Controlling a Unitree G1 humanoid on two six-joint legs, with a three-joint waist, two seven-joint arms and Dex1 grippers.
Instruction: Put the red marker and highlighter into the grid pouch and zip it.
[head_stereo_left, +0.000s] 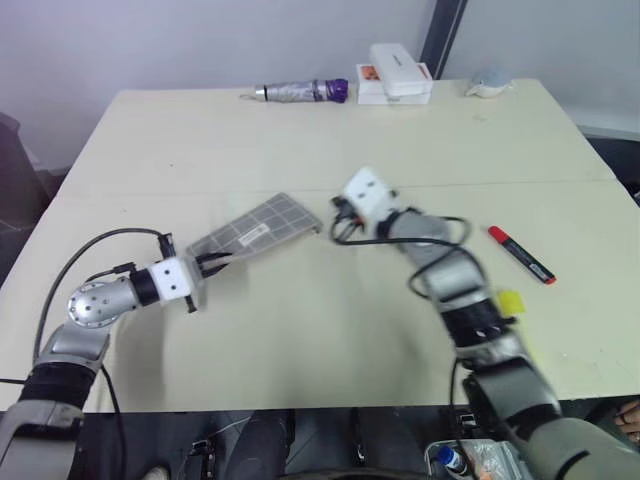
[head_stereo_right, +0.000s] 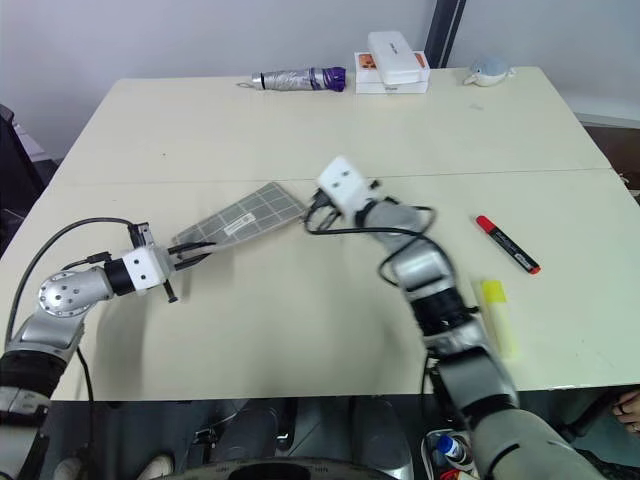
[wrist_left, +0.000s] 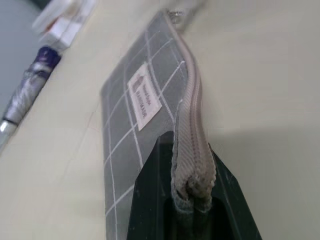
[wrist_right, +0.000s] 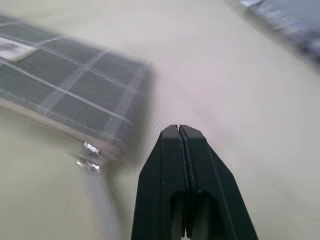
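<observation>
while we look down from the head views, our left hand (head_stereo_left: 222, 262) pinches the near end of the flat grey fabric grid pouch with white lines (head_stereo_left: 262, 226), which lies on the pale cream surface (head_stereo_left: 300, 150) left of centre with a small white label on its top face. our right hand (head_stereo_right: 312, 212) sits just beside the pouch's far corner; from here we cannot tell how its fingers stand. the slim red marker with black barrel and red cap (head_stereo_left: 520, 254) lies on the surface well to the right of the pouch. the chunky pale yellow highlighter (head_stereo_right: 494, 312) lies near the marker, closer to us and partly behind our right forearm. at the far edge rest a purple-and-silver tube (head_stereo_left: 303, 92), a stack of white boxes (head_stereo_left: 396, 72) and a small grey object (head_stereo_left: 489, 84).

in the left wrist view, the black fingers (wrist_left: 150, 200) are closed on the end of the pouch's zipper band, which runs away from them along the pouch edge; the label shows beside it.

in the right wrist view, the two fingers (wrist_right: 167, 170) are pressed together with nothing between them, above bare surface, just beside the pouch corner where a small metal zipper piece (wrist_right: 90, 156) glints.
</observation>
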